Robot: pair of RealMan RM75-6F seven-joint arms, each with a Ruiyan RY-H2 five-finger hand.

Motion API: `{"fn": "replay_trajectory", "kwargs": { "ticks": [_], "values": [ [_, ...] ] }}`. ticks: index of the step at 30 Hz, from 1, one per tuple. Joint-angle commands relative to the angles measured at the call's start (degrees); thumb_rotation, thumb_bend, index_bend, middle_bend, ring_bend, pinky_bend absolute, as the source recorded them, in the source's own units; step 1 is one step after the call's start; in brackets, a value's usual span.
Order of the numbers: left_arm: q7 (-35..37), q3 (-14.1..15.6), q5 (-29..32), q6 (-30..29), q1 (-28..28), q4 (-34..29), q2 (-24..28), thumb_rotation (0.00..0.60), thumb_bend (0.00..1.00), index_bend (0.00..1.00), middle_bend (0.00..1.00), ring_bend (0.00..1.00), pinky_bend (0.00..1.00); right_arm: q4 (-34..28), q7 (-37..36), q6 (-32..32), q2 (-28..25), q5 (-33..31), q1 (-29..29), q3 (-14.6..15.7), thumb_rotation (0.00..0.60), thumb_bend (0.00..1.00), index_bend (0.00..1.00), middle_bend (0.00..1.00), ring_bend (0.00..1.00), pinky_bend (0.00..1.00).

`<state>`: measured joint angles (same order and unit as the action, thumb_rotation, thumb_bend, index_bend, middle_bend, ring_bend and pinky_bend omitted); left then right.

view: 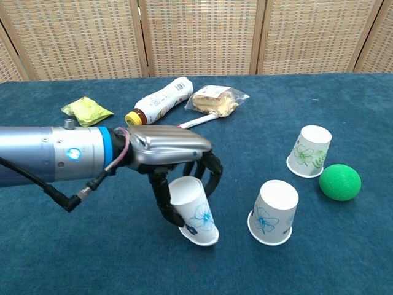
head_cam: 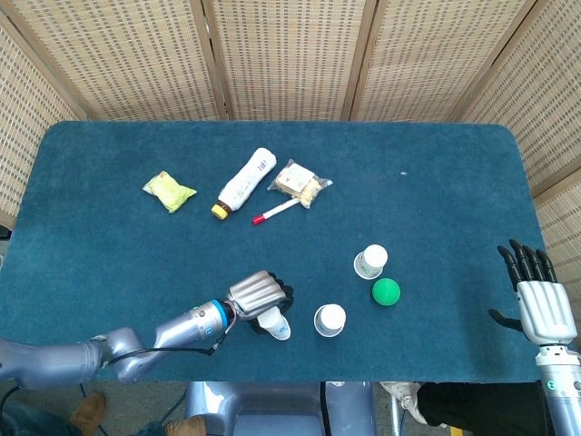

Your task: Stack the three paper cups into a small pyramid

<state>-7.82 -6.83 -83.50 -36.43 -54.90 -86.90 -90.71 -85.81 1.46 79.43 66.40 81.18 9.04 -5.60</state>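
My left hand (view: 175,163) (head_cam: 257,295) grips an upside-down paper cup with a blue print (view: 194,211) (head_cam: 275,324), tilted, just left of a second blue-print cup (view: 274,212) (head_cam: 329,320) standing rim-down near the front edge. A third cup with a green print (view: 309,151) (head_cam: 369,261) stands rim-down further back and right. Whether the held cup's rim touches the cloth I cannot tell. My right hand (head_cam: 536,300) hovers open at the table's right front corner, far from the cups; the chest view does not show it.
A green ball (view: 339,182) (head_cam: 386,292) lies beside the green-print cup. At the back are a white bottle with a yellow cap (view: 158,102), a red-capped pen (view: 193,123), a bagged snack (view: 213,100) and a yellow-green packet (view: 86,111). The blue table cloth (head_cam: 436,191) spreads wide.
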Motion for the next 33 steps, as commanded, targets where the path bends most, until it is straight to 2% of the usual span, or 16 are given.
{"fn": "replay_trajectory", "kwargs": {
  "ticks": [1, 10, 13, 14, 16, 17, 19, 22, 26, 33],
  "values": [
    [-3.7, -0.3, 1.2, 0.3, -1.6, 0.9, -2.3, 0.600, 0.00, 0.58, 0.39, 0.41, 0.41, 0.3, -0.4, -0.2, -0.1, -0.3, -0.1, -0.1, 0.600, 0.00, 0.00, 0.00, 0.00, 0.00],
    [-9.7, -0.4, 3.5, -2.0, -2.6, 2.8, -6.0, 0.600, 0.00, 0.58, 0.38, 0.41, 0.40, 0.5, -1.5, 0.3, -0.5, -0.4, -0.5, -0.3, 0.600, 0.00, 0.00, 0.00, 0.00, 0.00],
    [-10.7, -0.2, 4.4, -2.3, -2.7, 2.9, -6.4, 0.600, 0.00, 0.52, 0.32, 0.37, 0.36, 0.3, -1.6, 0.5, -0.6, -0.2, -0.6, -0.2, 0.600, 0.00, 0.00, 0.00, 0.00, 0.00],
    [-10.7, -0.1, 4.6, -2.2, -2.7, 2.8, -6.4, 0.600, 0.00, 0.46, 0.27, 0.32, 0.33, 0.3, -1.6, 0.6, -0.7, -0.1, -0.6, -0.2, 0.600, 0.00, 0.00, 0.00, 0.00, 0.00],
    [-10.3, 0.2, 5.7, -1.4, -2.8, 1.6, -5.7, 0.600, 0.00, 0.18, 0.07, 0.12, 0.21, 0.2, -1.7, 0.8, -0.7, 0.0, -0.7, -0.2, 0.600, 0.00, 0.00, 0.00, 0.00, 0.00],
    [-10.0, 0.2, 6.0, -1.2, -2.8, 0.9, -5.1, 0.600, 0.00, 0.07, 0.01, 0.04, 0.15, 0.1, -1.7, 0.9, -0.8, 0.1, -0.8, -0.2, 0.600, 0.00, 0.00, 0.00, 0.00, 0.00],
    [-9.6, 0.1, 5.9, -2.1, -2.5, -1.0, -3.1, 0.600, 0.00, 0.00, 0.00, 0.00, 0.06, -0.1, -1.8, 1.1, -0.9, 0.2, -0.8, -0.2, 0.600, 0.00, 0.00, 0.00, 0.00, 0.00],
    [-9.1, 0.1, 3.9, -5.8, -1.0, -3.5, 0.9, 0.600, 0.00, 0.00, 0.00, 0.00, 0.00, -0.3, -1.8, 1.3, -1.0, 0.5, -1.0, -0.1, 0.600, 0.00, 0.00, 0.00, 0.00, 0.00],
    [-7.1, 0.2, 1.8, -11.9, 2.2, -4.4, 6.1, 0.600, 0.00, 0.00, 0.00, 0.00, 0.00, -0.6, -1.8, 1.5, -1.1, 0.9, -1.1, 0.0, 0.600, 0.00, 0.00, 0.00, 0.00, 0.00],
    [-8.1, 1.2, 3.7, -21.2, 9.6, -5.0, 14.9, 0.600, 0.00, 0.00, 0.00, 0.00, 0.00, -1.0, -1.5, 1.6, -1.4, 1.2, -1.1, 0.1, 0.600, 0.00, 0.00, 0.00, 0.00, 0.00]
  ]
}}
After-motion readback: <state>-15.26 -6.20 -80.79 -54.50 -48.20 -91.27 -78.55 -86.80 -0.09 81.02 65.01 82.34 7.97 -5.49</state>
